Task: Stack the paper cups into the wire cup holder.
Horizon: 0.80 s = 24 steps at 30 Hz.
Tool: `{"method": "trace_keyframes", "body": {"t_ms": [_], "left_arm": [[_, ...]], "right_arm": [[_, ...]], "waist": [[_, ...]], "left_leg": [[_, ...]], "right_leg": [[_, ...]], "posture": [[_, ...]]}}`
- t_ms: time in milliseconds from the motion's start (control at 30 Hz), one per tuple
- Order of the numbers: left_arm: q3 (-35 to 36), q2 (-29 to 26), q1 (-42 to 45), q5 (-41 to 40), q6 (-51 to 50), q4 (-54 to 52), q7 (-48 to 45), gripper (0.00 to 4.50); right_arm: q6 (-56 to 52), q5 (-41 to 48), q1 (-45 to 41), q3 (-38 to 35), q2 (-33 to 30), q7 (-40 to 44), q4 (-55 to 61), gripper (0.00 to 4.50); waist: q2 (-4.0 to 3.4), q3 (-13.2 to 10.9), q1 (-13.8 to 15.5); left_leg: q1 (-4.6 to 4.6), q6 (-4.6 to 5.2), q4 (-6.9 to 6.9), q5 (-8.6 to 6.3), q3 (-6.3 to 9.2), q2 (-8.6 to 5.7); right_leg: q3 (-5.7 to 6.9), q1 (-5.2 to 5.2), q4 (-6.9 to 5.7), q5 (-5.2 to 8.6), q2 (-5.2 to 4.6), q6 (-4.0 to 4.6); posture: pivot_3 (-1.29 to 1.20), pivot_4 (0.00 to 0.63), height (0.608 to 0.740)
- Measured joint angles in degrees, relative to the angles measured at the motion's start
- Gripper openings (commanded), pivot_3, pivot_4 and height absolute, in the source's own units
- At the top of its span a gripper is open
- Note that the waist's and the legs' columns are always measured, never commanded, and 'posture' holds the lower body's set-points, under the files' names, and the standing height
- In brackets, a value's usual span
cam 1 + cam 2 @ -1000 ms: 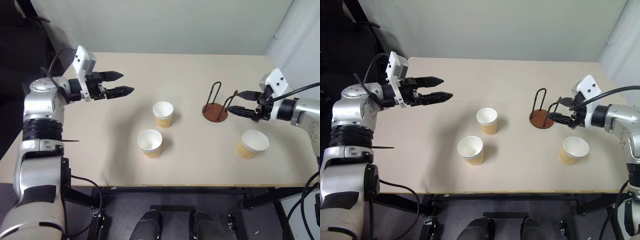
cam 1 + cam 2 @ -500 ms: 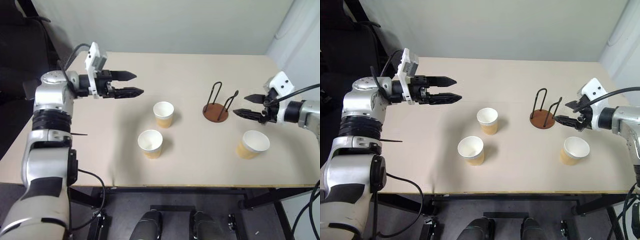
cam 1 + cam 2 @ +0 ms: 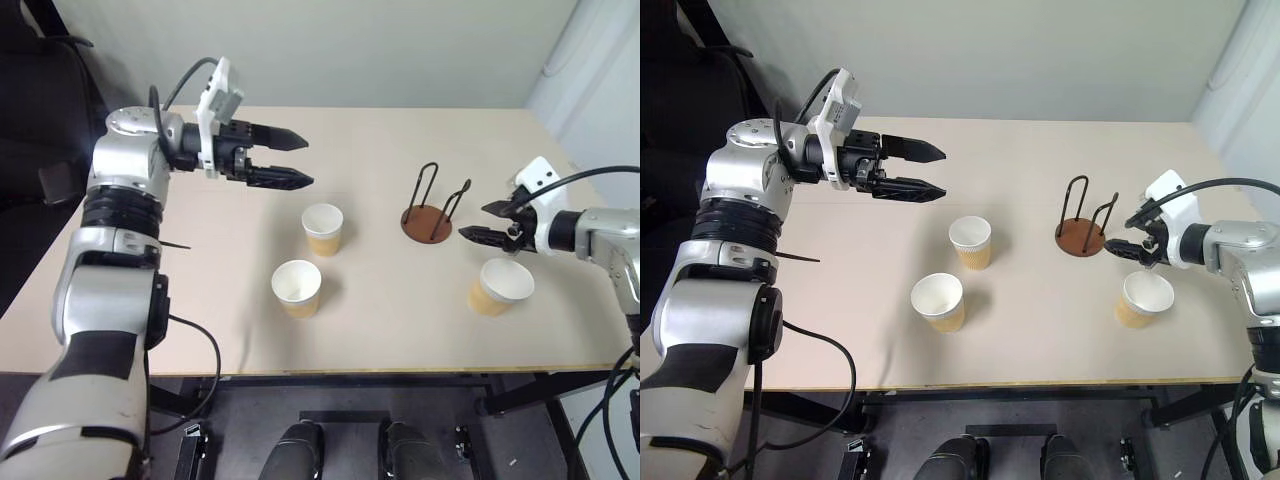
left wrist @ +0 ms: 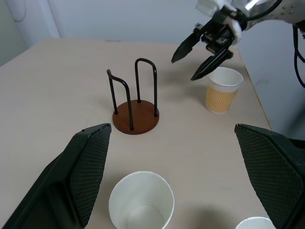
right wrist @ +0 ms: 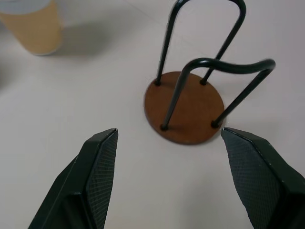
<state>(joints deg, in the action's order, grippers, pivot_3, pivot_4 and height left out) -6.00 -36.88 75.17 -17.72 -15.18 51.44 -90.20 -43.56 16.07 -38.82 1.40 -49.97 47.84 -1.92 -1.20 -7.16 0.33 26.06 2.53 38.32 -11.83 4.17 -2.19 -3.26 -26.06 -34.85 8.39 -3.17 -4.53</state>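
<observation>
From the head views, three paper cups stand upright on the beige worktop (image 3: 200, 300), none of them in the wire cup holder (image 3: 428, 212). The centre cup (image 3: 323, 229) and the near cup (image 3: 297, 288) sit close together in the middle, the near one toward the front edge. The right cup (image 3: 499, 287) stands apart from them, on the robot's right of the holder and nearer the front edge.

The left tool (image 3: 296, 162) hangs in the air over the far left part of the worktop, fingers spread and empty, pointing toward the robot's right, well apart from the centre cup. The right tool (image 3: 478, 222) is also spread and empty; it hovers just beside the holder on its right, above and slightly behind the right cup, touching neither.

The left wrist view looks across the worktop: the centre cup's white mouth (image 4: 141, 202) lies between that tool's fingers (image 4: 86, 164), the holder's two wire loops rise from the brown disc (image 4: 136, 117) beyond, and farther on the right tool hangs open over the right cup.

The right wrist view adds the holder from above, its disc framed between the spread fingers (image 5: 97, 164), with a cup's tan side (image 5: 32, 26) at the frame's corner.
</observation>
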Motion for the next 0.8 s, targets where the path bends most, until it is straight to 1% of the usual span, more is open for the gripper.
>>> {"method": "trace_keyframes", "body": {"t_ms": [267,633,800], "left_arm": [[0.1,0.1,0.0,0.0,1.3,0.4,-0.1,4.43],[0.6,-0.2,0.0,0.6,2.7,0.5,-0.2,4.43],[0.9,-0.4,0.0,0.8,2.8,0.5,-0.2,4.43]], "right_arm": [[2.9,-4.7,-3.3,2.3,4.4,-3.1,-4.4,3.51],[5.1,-9.0,-6.3,4.1,7.9,-4.5,-9.0,3.51],[5.5,-10.8,-7.8,4.4,11.5,-6.8,-11.3,3.51]], "waist": [[0.0,0.0,0.2],[0.0,0.0,0.2],[0.0,0.0,0.1]], "left_leg": [[0.04,0.06,-0.01,-0.07,0.0,-0.02],[0.04,0.05,-0.04,-0.12,0.01,0.0],[0.03,0.05,-0.04,-0.11,0.02,0.01]], "right_leg": [[0.05,0.0,0.02,-0.02,-0.03,-0.02],[0.07,-0.02,0.02,0.06,-0.05,0.11],[0.08,-0.04,-0.01,0.07,-0.04,0.15]], "posture": [[0.0,0.15,0.74],[0.0,0.15,0.74],[0.0,0.15,0.74]]}}
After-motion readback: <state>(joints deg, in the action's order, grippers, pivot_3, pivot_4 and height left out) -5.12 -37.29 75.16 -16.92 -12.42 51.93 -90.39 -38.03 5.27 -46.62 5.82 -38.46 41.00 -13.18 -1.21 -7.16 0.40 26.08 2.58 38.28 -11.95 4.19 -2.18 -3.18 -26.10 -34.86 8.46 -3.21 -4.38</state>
